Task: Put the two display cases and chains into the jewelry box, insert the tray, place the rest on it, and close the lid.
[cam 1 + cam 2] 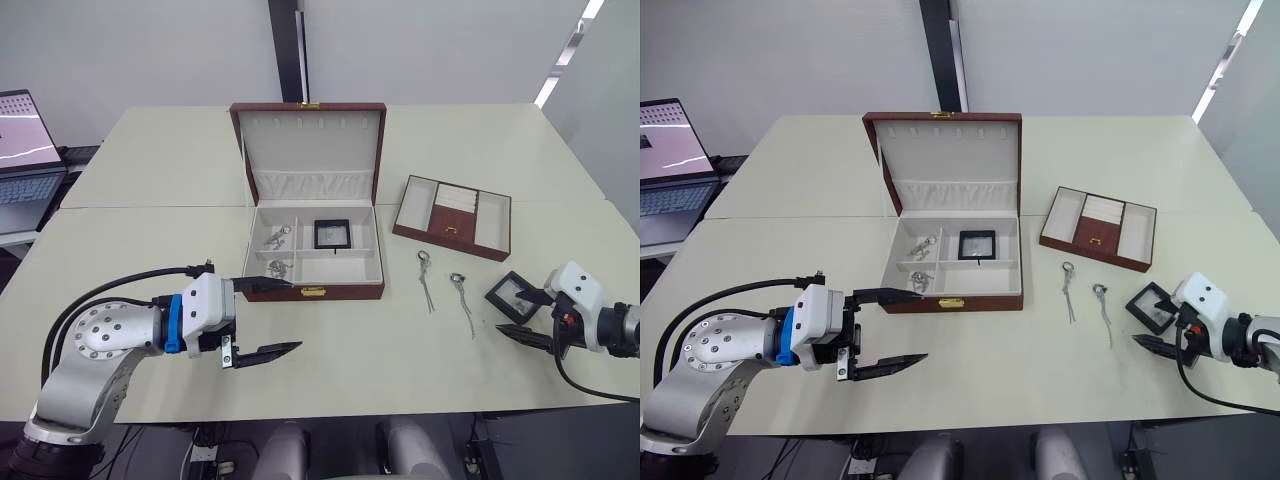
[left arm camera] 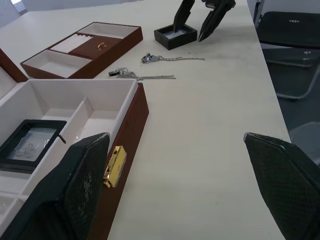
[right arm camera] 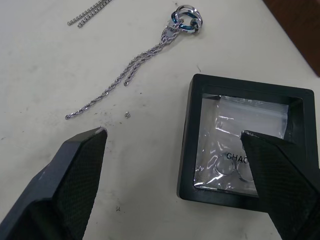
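Fingers of the right gripper [image 1: 528, 316] straddle one wall of the case [image 3: 245, 142] near the counter's right edge, apart, readying a pinch; left gripper [image 1: 270, 318] waits agape before the box [image 1: 316, 245].

Cream table [image 1: 150, 230], made of sections pushed together with seams showing across the top. Open laptop [image 1: 25, 160] with lit screen on a lower surface off the table's far left corner. Dark vertical post [image 1: 288, 50] against the pale wall behind the table; dark chair seat [image 2: 287, 30] just beyond the table edge in the left wrist view.
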`<state>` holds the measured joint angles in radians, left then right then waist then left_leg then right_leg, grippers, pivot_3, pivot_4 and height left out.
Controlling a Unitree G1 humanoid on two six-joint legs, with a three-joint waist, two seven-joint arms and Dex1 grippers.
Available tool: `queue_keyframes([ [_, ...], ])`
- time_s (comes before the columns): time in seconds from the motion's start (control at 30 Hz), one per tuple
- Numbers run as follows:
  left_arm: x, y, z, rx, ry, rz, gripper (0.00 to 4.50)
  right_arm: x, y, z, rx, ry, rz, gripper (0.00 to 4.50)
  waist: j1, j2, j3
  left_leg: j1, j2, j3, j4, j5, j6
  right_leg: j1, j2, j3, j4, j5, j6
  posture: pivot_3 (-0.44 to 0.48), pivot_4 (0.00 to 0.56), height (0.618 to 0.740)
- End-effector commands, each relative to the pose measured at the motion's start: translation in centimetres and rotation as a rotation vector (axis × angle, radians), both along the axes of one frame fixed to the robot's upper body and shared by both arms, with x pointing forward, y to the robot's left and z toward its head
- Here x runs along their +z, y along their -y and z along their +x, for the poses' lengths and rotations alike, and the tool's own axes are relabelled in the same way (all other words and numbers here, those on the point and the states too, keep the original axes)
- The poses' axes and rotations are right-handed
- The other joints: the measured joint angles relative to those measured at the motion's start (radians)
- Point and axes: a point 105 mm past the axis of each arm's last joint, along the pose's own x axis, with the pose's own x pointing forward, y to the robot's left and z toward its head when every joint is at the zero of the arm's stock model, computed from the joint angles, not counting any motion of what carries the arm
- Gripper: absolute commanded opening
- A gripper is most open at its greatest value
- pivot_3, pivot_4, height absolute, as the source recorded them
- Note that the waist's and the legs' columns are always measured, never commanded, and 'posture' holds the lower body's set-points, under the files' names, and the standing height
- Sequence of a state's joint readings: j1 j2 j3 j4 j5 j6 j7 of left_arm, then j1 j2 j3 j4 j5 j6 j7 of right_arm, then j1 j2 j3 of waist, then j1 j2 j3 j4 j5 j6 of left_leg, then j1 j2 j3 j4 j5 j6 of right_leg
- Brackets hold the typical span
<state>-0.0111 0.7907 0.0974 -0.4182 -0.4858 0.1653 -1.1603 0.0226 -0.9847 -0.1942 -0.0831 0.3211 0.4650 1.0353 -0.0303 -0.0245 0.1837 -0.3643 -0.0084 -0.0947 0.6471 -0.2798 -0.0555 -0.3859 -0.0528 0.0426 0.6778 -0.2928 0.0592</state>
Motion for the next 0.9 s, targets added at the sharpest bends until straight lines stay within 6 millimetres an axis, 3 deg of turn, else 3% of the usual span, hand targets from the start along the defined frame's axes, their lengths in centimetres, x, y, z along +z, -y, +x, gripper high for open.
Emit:
queue_keyframes([
  [0.03,0.3,0.2,-0.2,-0.019,0.026,-0.003,4.5,0.5,-0.2,0.4,0.006,0.05,-0.013,4.14,0.0,0.0,0.0,0.0,0.0,0.0,0.0,0.0,0.0,0.0,0.0,0.0,0.0,0.0,0.0,0.0,0.15,0.74],
  [0.23,0.1,0.3,-0.1,-0.022,0.022,0.003,4.5,0.1,0.2,0.7,-0.022,0.073,-0.024,2.23,0.0,0.0,0.0,0.0,0.0,0.0,0.0,0.0,0.0,0.0,0.0,0.0,0.0,0.0,0.0,0.0,0.15,0.74],
  [0.53,0.1,0.6,0.2,-0.015,0.03,-0.023,4.5,0.5,0.5,1.1,-0.04,0.114,-0.029,0.04,0.0,0.0,0.0,0.0,0.0,0.0,0.0,0.0,0.0,0.0,0.0,0.0,0.0,0.0,0.0,0.0,0.15,0.74],
  [0.67,0.0,0.5,0.4,-0.01,0.035,-0.03,4.5,0.9,0.4,1.1,-0.026,0.123,-0.023,0.01,0.0,0.0,0.0,0.0,0.0,0.0,0.0,0.0,0.0,0.0,0.0,0.0,0.0,0.0,0.0,0.0,0.15,0.74],
  [0.9,0.0,-0.1,0.8,0.1,0.025,-0.078,4.5,4.8,-2.6,0.1,0.143,0.145,0.034,0.01,-0.002,0.001,0.0,0.0,0.0,0.0,0.0,0.0,0.0,0.0,0.0,0.0,0.0,0.0,0.0,0.0,0.15,0.74],
])
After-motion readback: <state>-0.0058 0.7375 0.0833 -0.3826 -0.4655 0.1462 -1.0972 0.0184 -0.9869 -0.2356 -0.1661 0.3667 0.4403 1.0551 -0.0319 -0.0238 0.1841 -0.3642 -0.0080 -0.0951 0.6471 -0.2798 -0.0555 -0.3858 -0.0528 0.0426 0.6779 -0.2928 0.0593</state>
